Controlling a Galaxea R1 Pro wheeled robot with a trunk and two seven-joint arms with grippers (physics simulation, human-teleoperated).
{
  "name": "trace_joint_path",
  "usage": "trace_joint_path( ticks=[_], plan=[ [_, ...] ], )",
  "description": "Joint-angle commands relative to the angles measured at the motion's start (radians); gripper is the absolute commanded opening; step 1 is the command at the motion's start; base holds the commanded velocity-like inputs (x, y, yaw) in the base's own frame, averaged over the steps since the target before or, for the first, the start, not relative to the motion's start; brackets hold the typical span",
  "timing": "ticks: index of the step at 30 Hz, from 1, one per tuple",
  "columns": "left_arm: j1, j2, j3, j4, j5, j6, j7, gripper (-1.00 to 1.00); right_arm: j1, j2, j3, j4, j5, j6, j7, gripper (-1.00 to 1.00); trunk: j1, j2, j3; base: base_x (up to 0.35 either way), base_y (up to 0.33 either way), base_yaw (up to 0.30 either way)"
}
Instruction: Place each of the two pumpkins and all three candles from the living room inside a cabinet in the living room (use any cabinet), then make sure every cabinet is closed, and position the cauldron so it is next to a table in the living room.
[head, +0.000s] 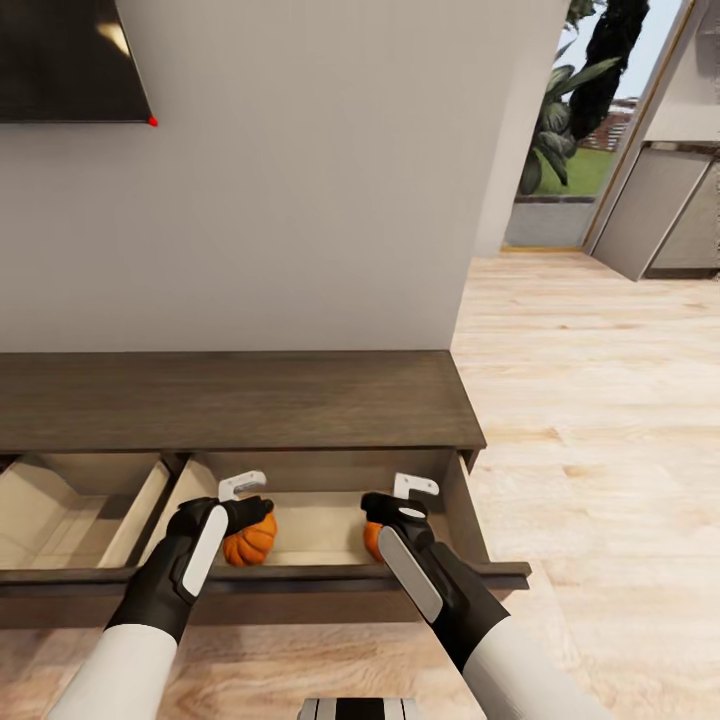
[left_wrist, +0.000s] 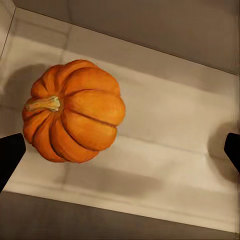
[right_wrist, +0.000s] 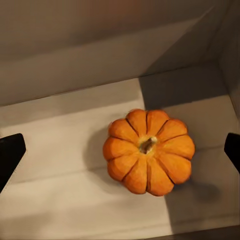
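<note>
Low in the frame, the cabinet's (head: 240, 400) open drawer (head: 320, 525) holds two pumpkins (head: 250, 541) (head: 372, 538), left and right.

— How many pumpkins are sitting in the cabinet (head: 240, 400)?
— Two: one pumpkin (head: 250, 540) and a second (head: 372, 540).
— And drawers standing open?
— Two. Two grippers are hovering above.

Bright, even daylight; soft shadows inside the drawer (head: 330, 520); renders slightly blurry.
</note>
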Motion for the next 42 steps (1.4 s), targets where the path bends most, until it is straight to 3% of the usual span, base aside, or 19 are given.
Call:
trace_joint_path(
  ticks=[1,7,42],
  plan=[
    [0.000,-0.001,0.002,-0.001,0.011,0.008,0.008,1.00,-0.001,0.000,0.001,-0.001,-0.005,0.005,-0.007,1.00,-0.001,0.000,0.003,0.000,0.000,0.000],
    [-0.001,0.000,0.007,-0.001,0.012,0.020,0.008,1.00,-0.001,0.000,0.001,-0.002,-0.012,0.007,-0.007,1.00,-0.003,0.001,0.026,-0.052,0.000,0.000],
    [0.000,0.000,0.008,-0.001,0.011,0.020,0.008,1.00,-0.001,0.000,0.002,-0.009,-0.017,0.004,-0.004,1.00,-0.137,0.245,0.136,-0.055,0.000,0.000]
  ],
)
